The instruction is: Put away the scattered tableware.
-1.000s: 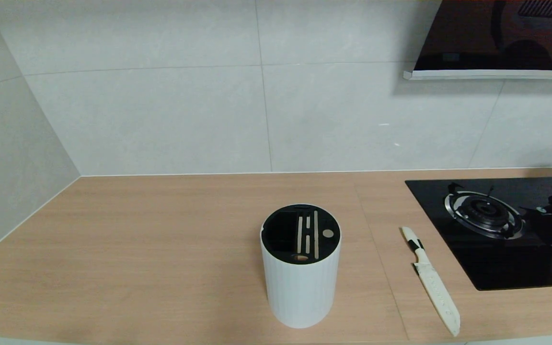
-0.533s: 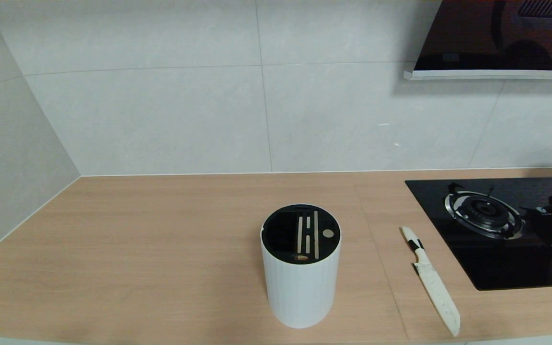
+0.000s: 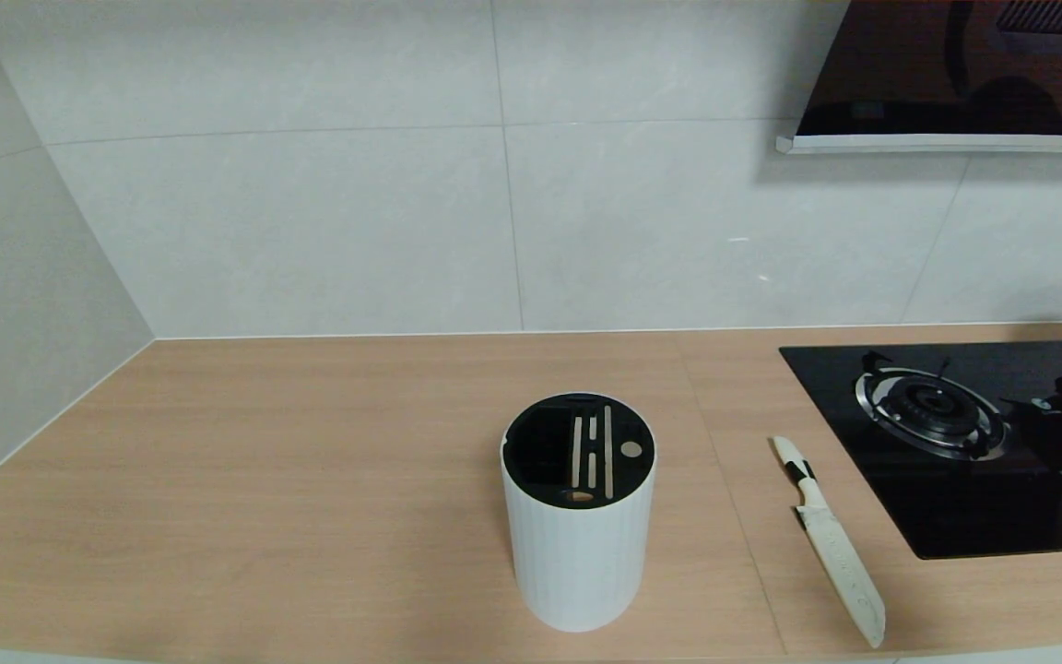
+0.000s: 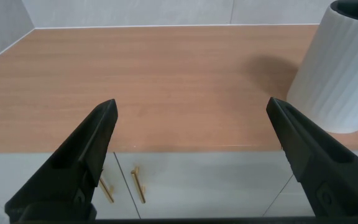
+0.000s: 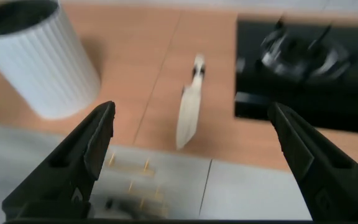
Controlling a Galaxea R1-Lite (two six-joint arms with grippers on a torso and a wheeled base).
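The wooden countertop [image 3: 310,480] is the largest thing, a pale brown board with fine grain that meets grey wall tiles [image 3: 310,231] at the back and on the left. All its left half lies open, and there is free room between the things on it. At the right a black glass stove [image 3: 955,507] with round metal burners is set into it, under a dark range hood [image 3: 955,74].

Near the front edge stands the holder [image 3: 579,553], a white ribbed cylinder, upright, with a black top cut by narrow slots. The knife [image 3: 831,544], cream with a black band at the handle, lies flat between holder and stove and touches neither. Its tip almost reaches the front edge.

The wrist views add what is under that edge: light cabinet fronts with small golden handles [image 4: 138,185]. The left gripper [image 4: 190,104] hangs before the counter edge near the holder, fingers spread wide and grasping nothing. The right gripper [image 5: 191,107] is before the counter edge, facing the knife, also spread and without load.
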